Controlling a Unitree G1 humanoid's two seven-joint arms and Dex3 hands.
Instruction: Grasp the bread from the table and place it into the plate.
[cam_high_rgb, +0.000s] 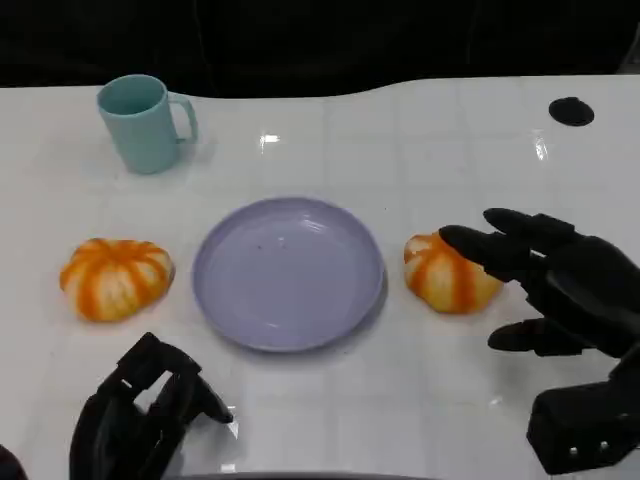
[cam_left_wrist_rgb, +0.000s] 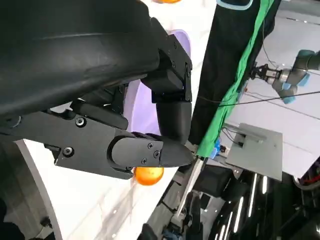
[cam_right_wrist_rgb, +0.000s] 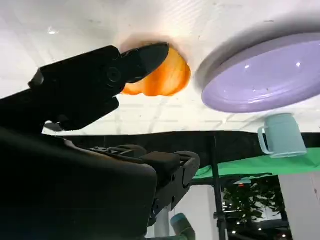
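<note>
The round orange-and-white striped bread (cam_high_rgb: 448, 273) lies on the white table (cam_high_rgb: 420, 150) just right of the shallow lavender plate (cam_high_rgb: 288, 272), which holds nothing. The right hand (cam_high_rgb: 548, 280) hovers beside it, fingers spread over its right side, grasping nothing. A 2nd striped bread (cam_high_rgb: 115, 277) sits left of the plate; the left hand (cam_high_rgb: 140, 415) rests curled near the table edge. A teal mug (cam_high_rgb: 143, 123) stands behind.

The right hand (cam_high_rgb: 555, 285) hovers low with its fingers (cam_high_rgb: 490, 245) spread and stretched toward the table's middle, holding nothing, while the left hand (cam_high_rgb: 140, 415) sits near the front edge, fingers apparently curled inward and empty.
</note>
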